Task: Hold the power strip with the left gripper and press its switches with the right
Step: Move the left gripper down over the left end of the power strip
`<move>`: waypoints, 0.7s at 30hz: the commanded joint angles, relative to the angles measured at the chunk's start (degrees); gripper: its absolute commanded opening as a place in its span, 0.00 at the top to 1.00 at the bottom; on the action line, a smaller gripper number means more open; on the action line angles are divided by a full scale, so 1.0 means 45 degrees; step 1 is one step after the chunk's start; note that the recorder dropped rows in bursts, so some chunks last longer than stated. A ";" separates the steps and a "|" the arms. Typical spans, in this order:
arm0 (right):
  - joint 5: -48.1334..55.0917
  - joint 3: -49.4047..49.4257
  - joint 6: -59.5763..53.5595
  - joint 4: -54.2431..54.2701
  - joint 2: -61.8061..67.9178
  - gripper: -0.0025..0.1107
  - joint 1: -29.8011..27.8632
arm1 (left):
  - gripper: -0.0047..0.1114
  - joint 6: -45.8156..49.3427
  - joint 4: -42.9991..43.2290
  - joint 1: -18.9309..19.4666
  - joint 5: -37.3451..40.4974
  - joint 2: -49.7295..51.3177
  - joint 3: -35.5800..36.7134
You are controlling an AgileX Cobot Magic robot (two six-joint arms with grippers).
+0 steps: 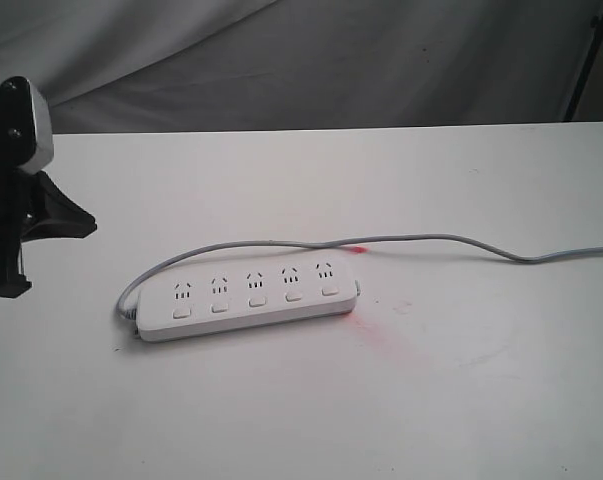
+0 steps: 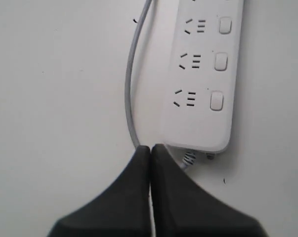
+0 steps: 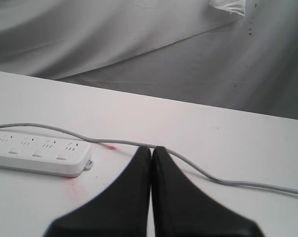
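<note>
Matte white bench [image 1: 461,400] fronts a creased grey cloth backdrop [image 1: 281,60]. Black and wedge-shaped, the left tool [image 2: 149,147] is clenched on nothing just off the cord end of the power strip [image 1: 246,293], a glossy round-cornered bar lying mid-bench. The right tool [image 3: 151,148], also clenched and empty, faces the thin grey cord [image 1: 431,240].

L gripper [image 2: 149,148] blk tapered fingers, R gripper [image 3: 151,148] same, pale grey plate [image 1: 28,128] on blk L arm [image 1: 6,225]
</note>
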 commanded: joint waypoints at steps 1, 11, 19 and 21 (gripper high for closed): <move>0.0021 0.0045 -0.0066 0.0013 -0.0033 0.98 -0.0080 | 0.95 0.0202 -0.0314 0.0016 -0.0093 0.0429 -0.0059; 0.0021 0.0045 -0.0066 0.0013 -0.0033 0.98 -0.0080 | 0.91 0.0202 -0.0350 0.0016 -0.0157 0.0437 -0.0034; 0.0021 0.0045 -0.0066 0.0013 -0.0033 0.98 -0.0080 | 0.41 0.0287 -0.1190 0.0016 0.0739 0.0437 -0.0034; 0.0021 0.0045 -0.0066 0.0013 -0.0033 0.98 -0.0080 | 0.33 0.0287 -0.1190 0.0016 0.0855 0.0437 -0.0034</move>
